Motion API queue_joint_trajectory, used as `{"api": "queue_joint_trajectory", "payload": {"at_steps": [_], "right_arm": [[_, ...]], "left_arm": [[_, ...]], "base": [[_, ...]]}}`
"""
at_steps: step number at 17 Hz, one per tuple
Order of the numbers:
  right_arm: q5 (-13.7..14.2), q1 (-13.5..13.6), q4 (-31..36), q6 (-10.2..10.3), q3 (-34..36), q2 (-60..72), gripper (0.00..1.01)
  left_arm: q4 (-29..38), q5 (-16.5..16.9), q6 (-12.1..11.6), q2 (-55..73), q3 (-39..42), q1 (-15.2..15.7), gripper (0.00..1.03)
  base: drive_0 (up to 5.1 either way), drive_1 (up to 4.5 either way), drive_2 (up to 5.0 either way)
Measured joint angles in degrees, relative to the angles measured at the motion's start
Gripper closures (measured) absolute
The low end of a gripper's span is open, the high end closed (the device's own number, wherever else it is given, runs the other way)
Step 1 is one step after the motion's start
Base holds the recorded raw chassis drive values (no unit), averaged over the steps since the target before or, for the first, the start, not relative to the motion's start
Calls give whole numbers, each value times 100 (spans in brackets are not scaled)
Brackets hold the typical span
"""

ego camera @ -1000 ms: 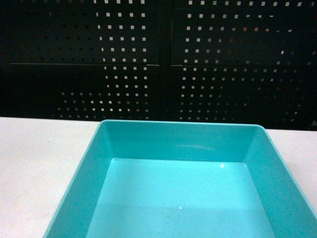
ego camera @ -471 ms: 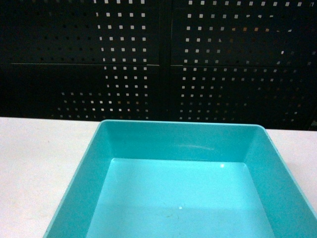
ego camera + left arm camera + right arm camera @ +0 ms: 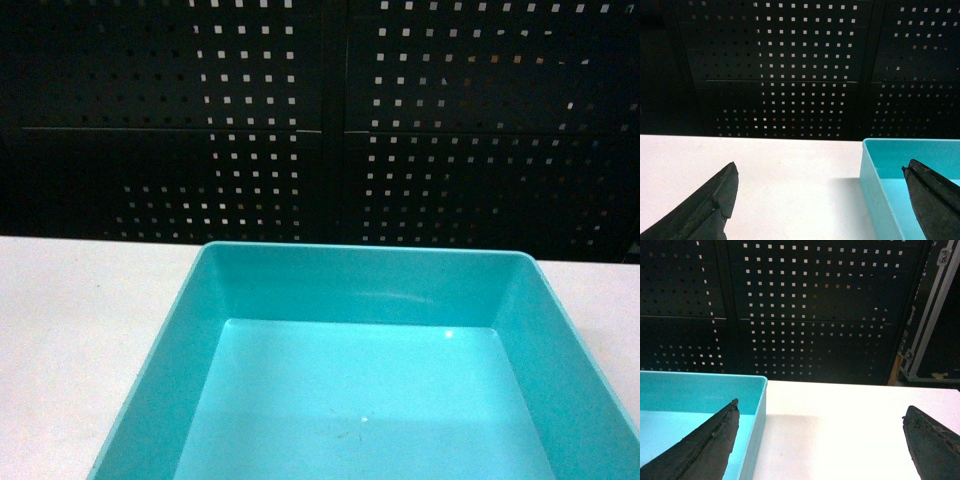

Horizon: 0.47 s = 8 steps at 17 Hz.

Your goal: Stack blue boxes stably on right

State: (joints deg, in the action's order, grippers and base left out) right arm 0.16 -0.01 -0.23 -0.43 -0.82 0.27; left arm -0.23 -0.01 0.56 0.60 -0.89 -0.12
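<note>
Turquoise plastic fills the lower middle of the head view: 1 shallow tub with sloped walls, empty, sitting on the white table directly in front of the robot. Behind it runs a black perforated panel.

Both arms hang low on either side of it. The left claw is spread wide, its 2 dark fingers far apart with nothing between them; its right finger sits outside the tub's left wall, while the other finger is out over bare table. The right claw mirrors that (also fully apart and empty): its left finger is outside the tub near the right wall, its other finger over open table. So each claw is beside 1 side wall, and neither finger appears to be touching the plastic, though I can't be sure from these angles.

What the next move hinges on, as I judge it, is that the tub lies between the 2 claws, about equally near to each, with its side walls running away from the robot. Neither wall lines up inside an open claw yet, but a 2-handed pinch on opposite walls looks like the natural grip. The table to the right of the tub, seen from the right wrist, is bare white surface up to a metal-edged case beyond it. No second tub shows in any view.
</note>
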Motion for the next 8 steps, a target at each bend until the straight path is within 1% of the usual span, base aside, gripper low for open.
{"api": "queue_joint_trajectory", "payload": {"at_steps": [4, 5, 6, 8], "right_arm": [[0, 0, 0, 0, 0, 0, 3], [-22, -7, 302, -7, 2, 101, 3], [-70, -17, 608, -7, 2, 389, 3], [-216, -216, 1091, -4, 2, 962, 3]], "left_arm": [[35, 11, 0, 9, 0, 2, 5], [422, 83, 28, 234, 2, 15, 5], [693, 103, 28, 627, 2, -44, 5], [1163, 192, 28, 1233, 2, -85, 5]], "base": [[0, 0, 0], [0, 0, 0], [0, 0, 0], [0, 0, 0]]}}
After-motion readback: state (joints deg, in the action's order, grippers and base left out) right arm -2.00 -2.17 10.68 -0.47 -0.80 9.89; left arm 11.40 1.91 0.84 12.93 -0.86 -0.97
